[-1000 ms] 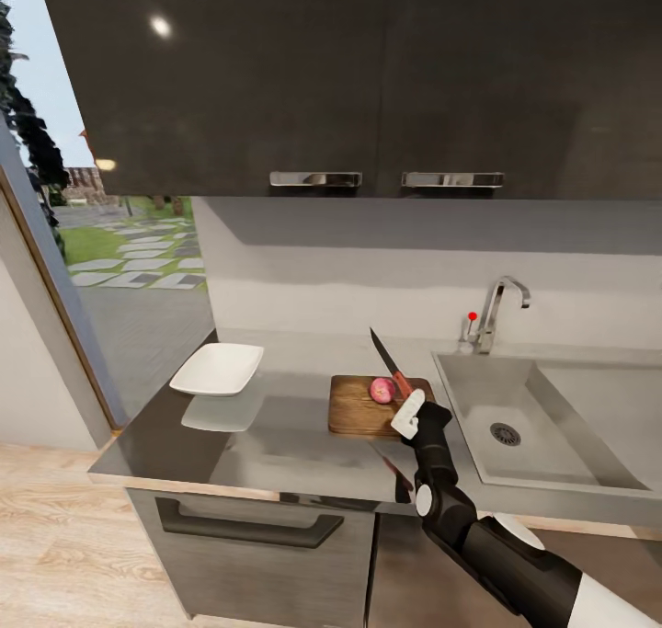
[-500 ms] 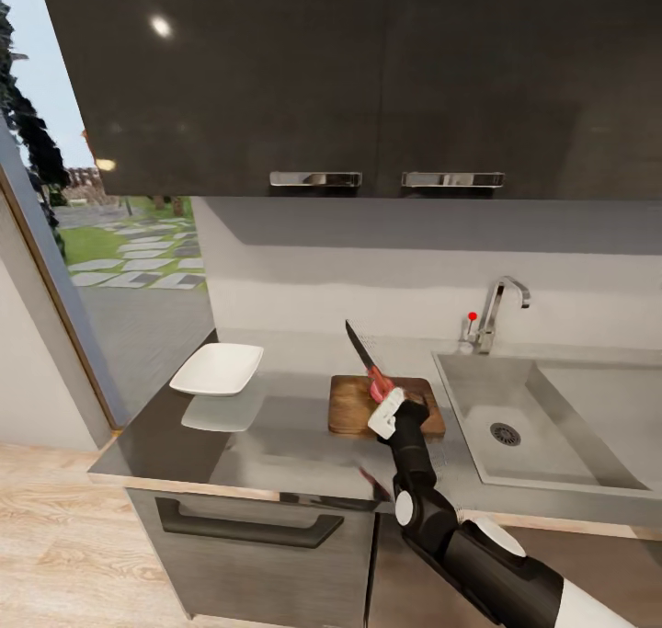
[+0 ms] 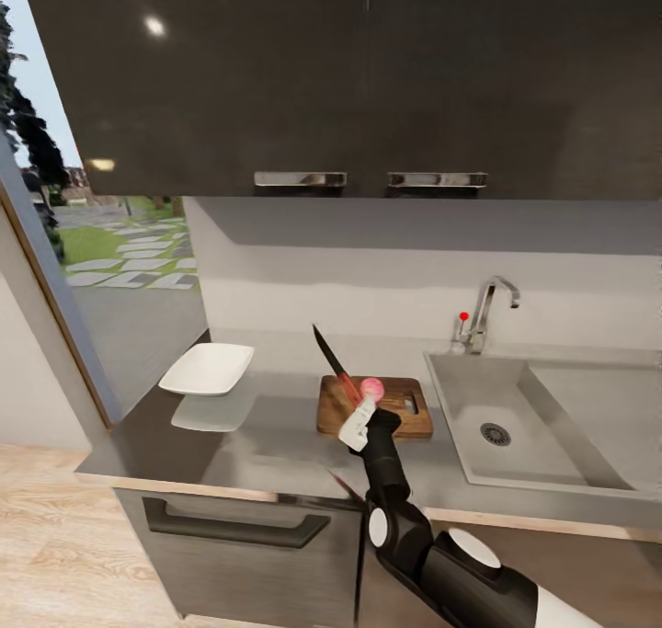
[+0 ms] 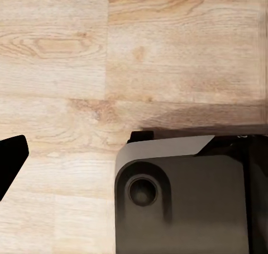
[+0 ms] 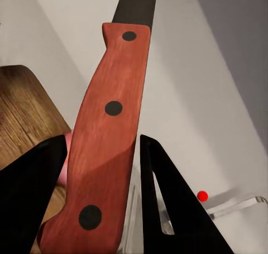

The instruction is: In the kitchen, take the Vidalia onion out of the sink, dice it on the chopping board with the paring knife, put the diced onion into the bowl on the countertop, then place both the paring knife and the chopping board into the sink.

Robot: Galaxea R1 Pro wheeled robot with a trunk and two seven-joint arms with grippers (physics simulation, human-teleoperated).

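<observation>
My right gripper hovers over the near left part of the chopping board and is shut on the paring knife. The dark blade points up and to the left. Right of the knife handle, the pink Vidalia onion rests on the board. In the right wrist view the red-orange handle sits clamped between the black fingers, with the board and a sliver of onion behind it. The white bowl stands on the countertop at the left. The sink lies right of the board.
A steel faucet with a red knob stands behind the sink. Dark wall cabinets hang above the counter. A glass door is at the left. The left wrist view has wooden floor, the robot's grey base and one dark fingertip.
My right gripper has carried the knife leftward across the board, from the onion's right side to its left. The camera has also shifted a little.
</observation>
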